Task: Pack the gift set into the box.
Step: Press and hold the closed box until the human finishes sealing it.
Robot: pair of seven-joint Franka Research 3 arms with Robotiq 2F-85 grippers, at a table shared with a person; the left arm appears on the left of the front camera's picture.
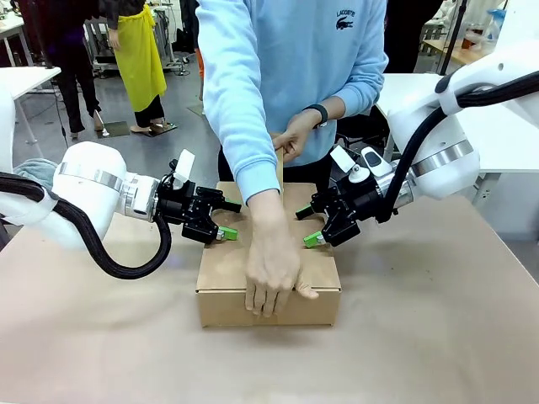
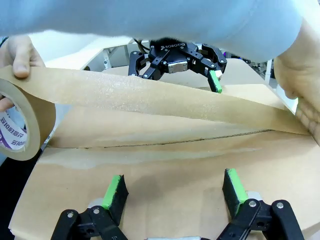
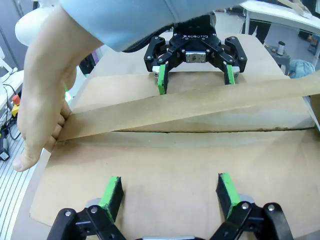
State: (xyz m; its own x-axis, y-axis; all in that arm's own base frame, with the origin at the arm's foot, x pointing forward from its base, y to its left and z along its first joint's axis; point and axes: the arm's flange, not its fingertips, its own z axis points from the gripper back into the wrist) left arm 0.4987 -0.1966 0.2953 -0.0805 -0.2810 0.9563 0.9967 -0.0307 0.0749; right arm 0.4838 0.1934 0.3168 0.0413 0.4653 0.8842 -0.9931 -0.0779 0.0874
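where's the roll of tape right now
In the left wrist view the tape roll sits at the left edge, in the person's hand, beside the box.

Closed brown box at mid-table.

The box is a shallow, rectangular, plain corrugated carton, resting flat with one short side facing the front camera. Its top flaps are folded down and meet at a centre seam that runs across the lid in both wrist views. A strip of brown paper tape stretches in the air just above the seam, at a slight angle to it, one end pressed at the box's edge.
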